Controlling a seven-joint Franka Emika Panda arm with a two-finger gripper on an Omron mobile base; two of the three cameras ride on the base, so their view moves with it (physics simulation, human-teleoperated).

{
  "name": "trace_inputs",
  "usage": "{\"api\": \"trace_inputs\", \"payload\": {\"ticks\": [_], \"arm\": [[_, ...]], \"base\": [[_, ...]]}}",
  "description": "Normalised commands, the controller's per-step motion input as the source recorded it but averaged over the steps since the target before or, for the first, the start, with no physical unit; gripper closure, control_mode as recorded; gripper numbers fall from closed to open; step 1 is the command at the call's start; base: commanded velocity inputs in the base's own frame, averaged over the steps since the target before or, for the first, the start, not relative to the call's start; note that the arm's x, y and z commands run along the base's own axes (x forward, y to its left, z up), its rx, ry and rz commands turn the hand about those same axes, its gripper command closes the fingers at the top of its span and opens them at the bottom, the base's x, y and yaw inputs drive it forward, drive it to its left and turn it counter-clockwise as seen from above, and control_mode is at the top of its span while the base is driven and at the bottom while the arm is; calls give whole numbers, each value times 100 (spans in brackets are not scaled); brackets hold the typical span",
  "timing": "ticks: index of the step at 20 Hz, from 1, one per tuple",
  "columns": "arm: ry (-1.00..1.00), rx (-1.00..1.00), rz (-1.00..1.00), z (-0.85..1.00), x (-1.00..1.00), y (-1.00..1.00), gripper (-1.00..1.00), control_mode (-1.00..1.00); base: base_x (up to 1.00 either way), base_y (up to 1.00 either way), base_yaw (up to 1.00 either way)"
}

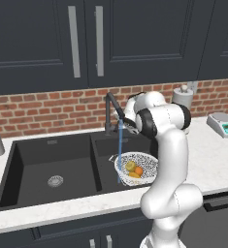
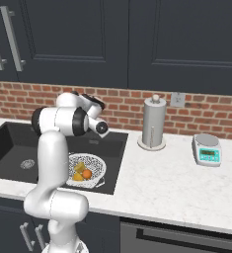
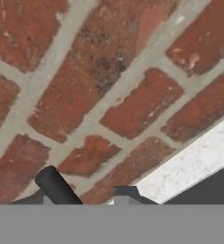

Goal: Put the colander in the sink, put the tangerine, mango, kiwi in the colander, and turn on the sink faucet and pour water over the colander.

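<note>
- My gripper [image 1: 130,127] is up at the back of the sink [image 1: 33,160], close to the brick wall [image 1: 47,109], just beside the sink faucet [image 1: 111,112] on its right side.
- I cannot tell if my fingers are apart or together; my own forearm hides them in both base views, and the hand view does not show them clearly.
- In the hand view I look almost straight at the bricks, with a strip of the white marble counter [image 3: 194,164] at the lower right and a short black rod [image 3: 56,186] at the lower left; what this rod is I cannot say for sure.
- My arm rises from the front edge of the counter, bends over the right basin, and my forearm reaches back toward the wall.
- The water [image 1: 120,150] falls as a thin blue stream from the spout down to the left rim of the colander [image 1: 147,162].
- The colander sits in the right basin, below my gripper and nearer to the front edge.
- Inside it lie the tangerine [image 1: 138,170] and the mango [image 1: 131,166], touching each other; the mango is on the left.
- The left basin has only its silver drain [image 1: 55,181].
- On the counter to the right stand a paper towel holder [image 2: 153,127] near the wall and a small scale [image 2: 208,149] further right.
</note>
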Motion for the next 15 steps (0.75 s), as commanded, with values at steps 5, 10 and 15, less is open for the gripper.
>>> {"api": "trace_inputs", "payload": {"ticks": [5, 10, 15], "arm": [[0, 2, -7, -7, -11, -96, 100, -100], [0, 3, -5, -4, -15, -93, 100, -100], [0, 3, -1, 0, -11, -80, 100, -100]], "base": [[0, 0, 0], [0, 0, 0], [0, 0, 0]]}}
